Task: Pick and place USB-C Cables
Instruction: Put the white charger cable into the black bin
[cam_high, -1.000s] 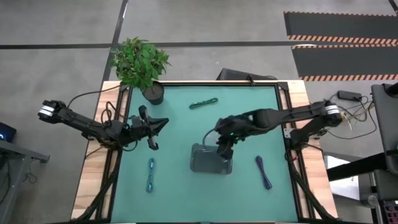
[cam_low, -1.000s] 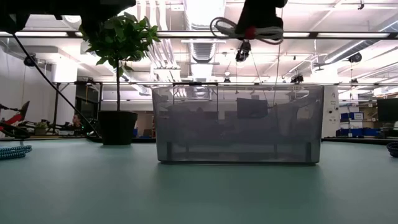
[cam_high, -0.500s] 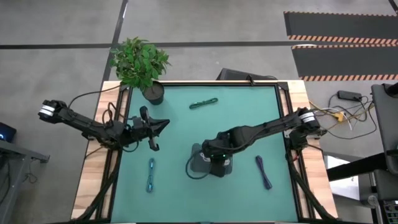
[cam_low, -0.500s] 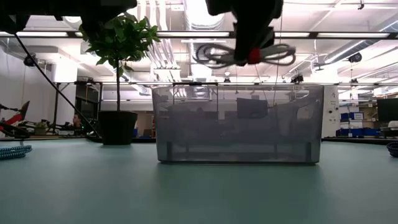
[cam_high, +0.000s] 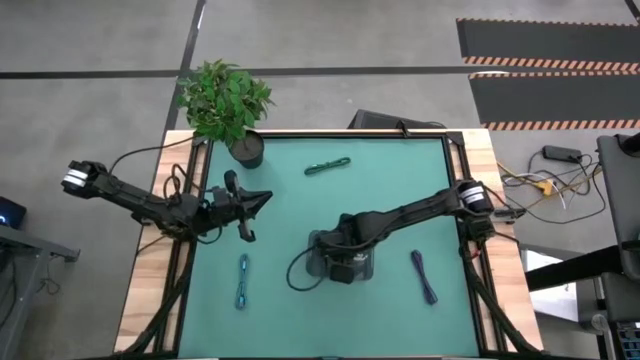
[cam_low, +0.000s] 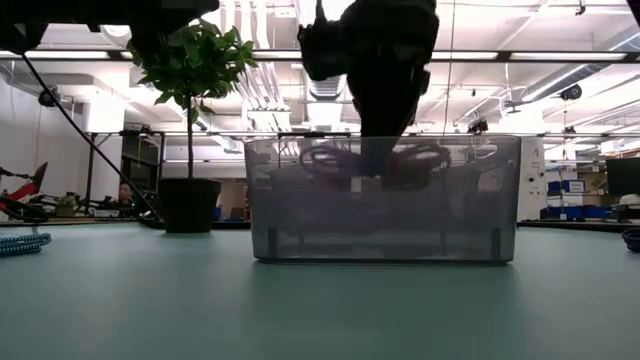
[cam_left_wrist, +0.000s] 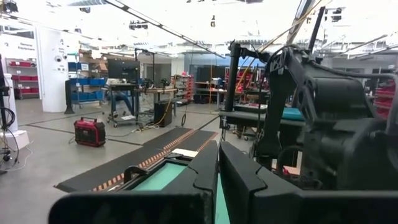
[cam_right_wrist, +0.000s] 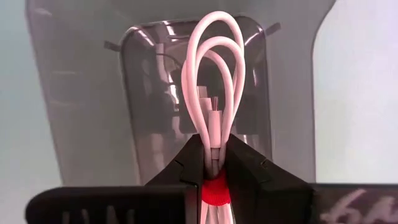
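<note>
White cable (cam_right_wrist: 214, 93), red tie, looped, clamped in right pincer (cam_right_wrist: 214, 163).

The white cable (cam_right_wrist: 214, 93) pinched in my right hand (cam_right_wrist: 214, 163) looks smooth, glossy plastic with a red band. The tray (cam_low: 383, 200) beneath is translucent smoky plastic. The table (cam_high: 290, 210) carries a matt green mat edged in pale wood.

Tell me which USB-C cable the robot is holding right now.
The white cable with the red tie, clamped in the right pincer over the grey tray. The green, blue and purple cables lie untouched on the mat.
</note>
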